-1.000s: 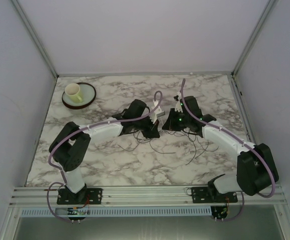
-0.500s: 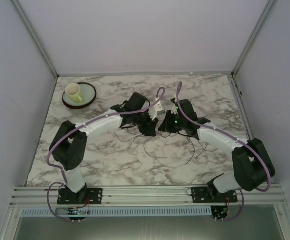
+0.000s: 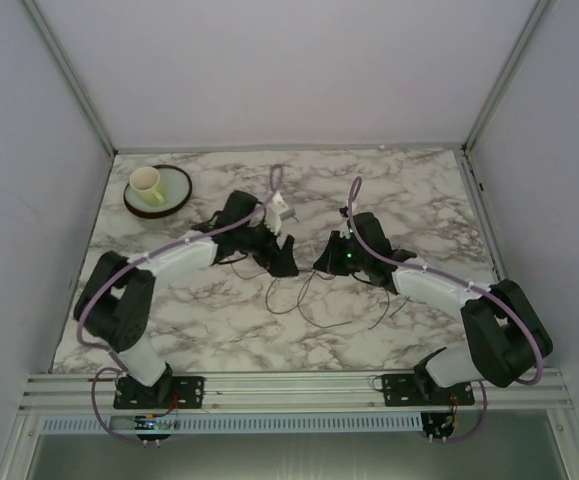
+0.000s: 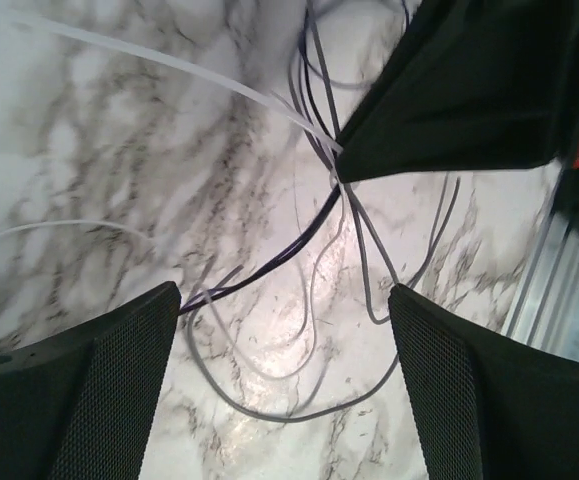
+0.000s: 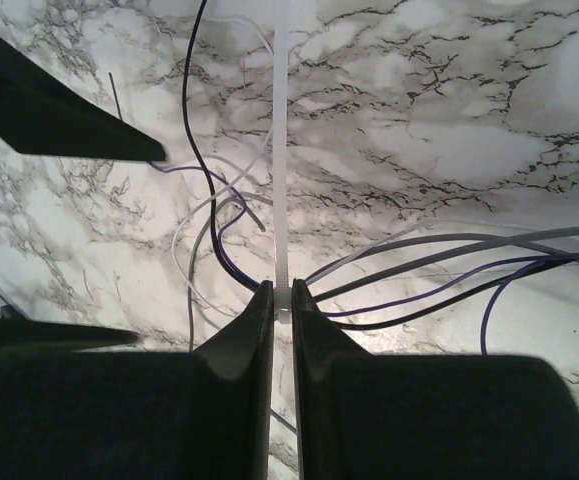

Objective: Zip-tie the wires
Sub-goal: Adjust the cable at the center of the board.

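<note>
As left gripper [image 4: 284, 295] has just let go and drawn back toward left, its black fingers now stand wide, nothing between them. Meanwhile right gripper [image 5: 281, 295] stays pinched narrow on thin white plastic zip tie [image 5: 281, 150], tip right at crossing of thin dark wires [image 5: 419, 262]. Wires are gathered there, held up off white-grey marble table [image 3: 219, 320], between both arms. Whether tie goes around bundle, cannot tell; I judge it not yet pulled tight. Room: bare table all around, pale cup on round plate [image 3: 147, 183] well apart at far left corner, metal rail [image 3: 289, 385] along near edge.
</note>
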`<state>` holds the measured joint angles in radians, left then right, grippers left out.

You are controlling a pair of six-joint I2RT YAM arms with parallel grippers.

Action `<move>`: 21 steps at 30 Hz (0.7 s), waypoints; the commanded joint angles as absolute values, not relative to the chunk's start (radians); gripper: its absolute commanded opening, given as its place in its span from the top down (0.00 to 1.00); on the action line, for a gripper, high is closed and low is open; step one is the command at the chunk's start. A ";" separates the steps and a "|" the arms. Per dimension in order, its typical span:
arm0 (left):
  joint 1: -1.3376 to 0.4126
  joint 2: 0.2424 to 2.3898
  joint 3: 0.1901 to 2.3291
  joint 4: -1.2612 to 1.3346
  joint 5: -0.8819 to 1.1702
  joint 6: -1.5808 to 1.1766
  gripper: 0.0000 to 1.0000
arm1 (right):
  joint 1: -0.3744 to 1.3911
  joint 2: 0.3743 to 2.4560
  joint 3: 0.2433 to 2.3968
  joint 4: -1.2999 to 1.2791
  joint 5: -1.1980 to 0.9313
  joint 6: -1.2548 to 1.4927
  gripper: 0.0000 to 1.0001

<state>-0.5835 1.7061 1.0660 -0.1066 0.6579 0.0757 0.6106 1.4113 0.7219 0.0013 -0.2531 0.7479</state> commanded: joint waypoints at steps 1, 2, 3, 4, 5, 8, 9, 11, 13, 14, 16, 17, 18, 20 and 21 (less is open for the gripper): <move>-0.540 1.544 0.981 0.254 0.689 -0.210 0.12 | 0.635 1.371 0.719 0.060 -0.197 0.729 1.00; -0.540 1.525 0.954 0.311 0.656 -0.271 0.11 | 0.640 1.369 0.719 0.060 -0.190 0.725 1.00; -0.539 1.506 0.925 0.384 0.631 -0.343 0.11 | 0.645 1.368 0.719 0.060 -0.184 0.722 1.00; -0.537 1.492 0.897 0.454 0.604 -0.407 0.11 | 0.651 1.368 0.719 0.061 -0.179 0.717 1.00; -0.538 1.480 0.871 0.501 0.561 -0.476 0.11 | 0.656 1.366 0.719 0.061 -0.173 0.713 1.00; -0.540 1.463 0.820 0.595 0.479 -0.618 0.11 | 0.670 1.364 0.727 0.062 -0.159 0.705 1.00; -0.540 1.464 0.813 0.614 0.470 -0.648 0.11 | 0.674 1.362 0.731 0.063 -0.157 0.704 1.00; -0.541 1.471 0.803 0.615 0.448 -0.690 0.11 | 0.680 1.358 0.735 0.064 -0.152 0.699 1.00; -0.544 1.478 0.796 0.607 0.430 -0.703 0.11 | 0.685 1.350 0.738 0.068 -0.147 0.694 1.00; -0.544 1.482 0.793 0.595 0.412 -0.706 0.11 | 0.689 1.347 0.739 0.070 -0.145 0.691 1.00; -0.547 1.501 0.792 0.586 0.402 -0.714 0.12 | 0.693 1.341 0.741 0.073 -0.143 0.684 1.00; -0.551 1.512 0.791 0.595 0.397 -0.725 0.13 | 0.694 1.340 0.744 0.074 -0.144 0.682 1.00; -0.555 1.528 0.787 0.620 0.400 -0.739 0.14 | 0.697 1.339 0.746 0.074 -0.145 0.682 1.00; -0.569 1.553 0.785 0.659 0.388 -0.765 0.15 | 0.702 1.341 0.752 0.074 -0.146 0.680 1.00; -0.575 1.569 0.791 0.669 0.383 -0.773 0.16 | 0.705 1.343 0.754 0.074 -0.147 0.679 1.00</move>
